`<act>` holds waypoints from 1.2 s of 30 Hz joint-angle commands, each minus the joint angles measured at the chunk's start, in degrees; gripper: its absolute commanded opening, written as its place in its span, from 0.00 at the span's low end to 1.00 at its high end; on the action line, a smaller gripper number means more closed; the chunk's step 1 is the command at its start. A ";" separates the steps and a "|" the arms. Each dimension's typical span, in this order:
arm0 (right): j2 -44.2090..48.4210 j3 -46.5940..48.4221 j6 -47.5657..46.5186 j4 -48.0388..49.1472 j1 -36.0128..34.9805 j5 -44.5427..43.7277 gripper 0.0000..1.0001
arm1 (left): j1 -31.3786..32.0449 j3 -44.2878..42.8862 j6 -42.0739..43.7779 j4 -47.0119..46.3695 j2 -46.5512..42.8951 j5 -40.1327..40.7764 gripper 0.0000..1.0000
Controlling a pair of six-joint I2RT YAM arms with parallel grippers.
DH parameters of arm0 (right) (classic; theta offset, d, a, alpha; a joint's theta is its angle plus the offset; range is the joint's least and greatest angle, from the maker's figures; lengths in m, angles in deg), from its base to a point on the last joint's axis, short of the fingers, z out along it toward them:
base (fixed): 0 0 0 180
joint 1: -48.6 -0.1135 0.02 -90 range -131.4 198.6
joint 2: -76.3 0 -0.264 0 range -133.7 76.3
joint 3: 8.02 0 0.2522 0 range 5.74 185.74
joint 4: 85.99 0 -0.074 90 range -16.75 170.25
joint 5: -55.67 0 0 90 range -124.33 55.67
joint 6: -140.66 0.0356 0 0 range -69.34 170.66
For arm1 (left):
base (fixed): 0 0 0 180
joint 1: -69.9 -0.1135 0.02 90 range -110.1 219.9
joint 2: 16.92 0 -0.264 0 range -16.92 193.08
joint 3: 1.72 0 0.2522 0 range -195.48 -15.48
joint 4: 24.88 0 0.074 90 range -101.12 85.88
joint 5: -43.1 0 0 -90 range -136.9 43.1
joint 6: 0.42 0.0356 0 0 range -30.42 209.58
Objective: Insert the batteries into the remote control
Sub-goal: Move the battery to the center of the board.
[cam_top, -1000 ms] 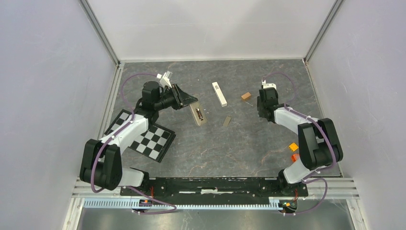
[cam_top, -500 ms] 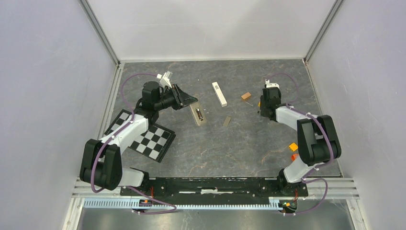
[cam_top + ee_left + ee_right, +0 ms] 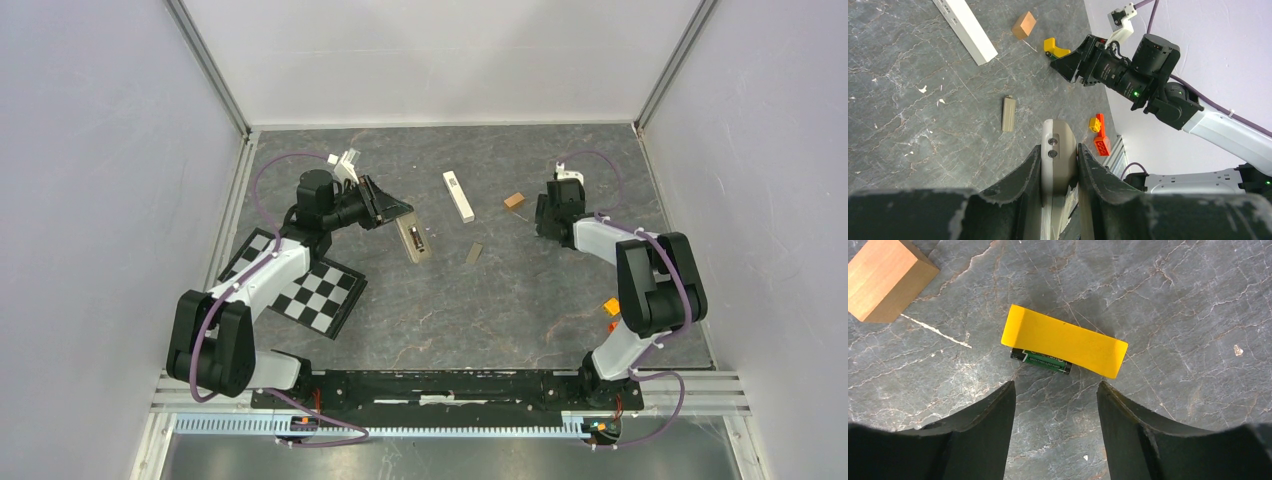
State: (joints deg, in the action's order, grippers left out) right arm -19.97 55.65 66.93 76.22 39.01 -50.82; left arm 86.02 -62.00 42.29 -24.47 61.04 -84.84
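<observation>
So the one battery [image 3: 1040, 360] I could actually see was lying flat near the middle of the right wrist view, green label up. It was tucked against the lower edge of the yellow curved piece [image 3: 1064, 340] and touching it. My right gripper [image 3: 1055, 385] hung just below it in that frame, fingers spread wide and gripping nothing. The brown block [image 3: 885, 280] sat in the upper left corner there, apart from the yellow piece.

The remote control [image 3: 1058, 135] was over on the other side. My left gripper [image 3: 1058, 149] had it pinched by its front and back faces, grey-olive back up, poking out between the fingers at the bottom middle of the left wrist view. From the top camera that put it just left of centre. I couldn't tell whether it was resting on the table [image 3: 430, 310] or lifted a bit.

Further out in the left wrist view, a small grey-olive strip [image 3: 1008, 114] lay flat just left of the remote's tip. The white bar [image 3: 965, 30] ran off the upper left edge. Some orange bits [image 3: 1100, 140] were right of the remote. In the top view, a checkerboard sheet [image 3: 310, 285] sat lower left, under my left arm.
</observation>
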 commanded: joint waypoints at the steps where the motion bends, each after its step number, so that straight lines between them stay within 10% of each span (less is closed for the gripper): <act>1: -0.67 2.18 2.26 2.17 0.27 0.15 0.67 | 0.05 -0.50 1.76 -2.28 -1.08 -1.69 0.02; 14: -0.90 -1.41 19.45 1.48 -1.14 -9.72 0.78 | 0.05 -0.16 0.94 -3.26 -0.81 -2.01 0.02; 36: -8.40 4.91 20.37 1.59 -4.49 -11.97 0.85 | 0.05 -1.11 0.36 -4.15 0.33 -2.33 0.02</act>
State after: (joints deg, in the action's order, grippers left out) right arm -26.42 59.02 86.34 78.95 35.82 -63.98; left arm 86.02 -62.00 42.29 -25.01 61.26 -85.08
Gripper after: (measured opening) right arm 0.846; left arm 0.327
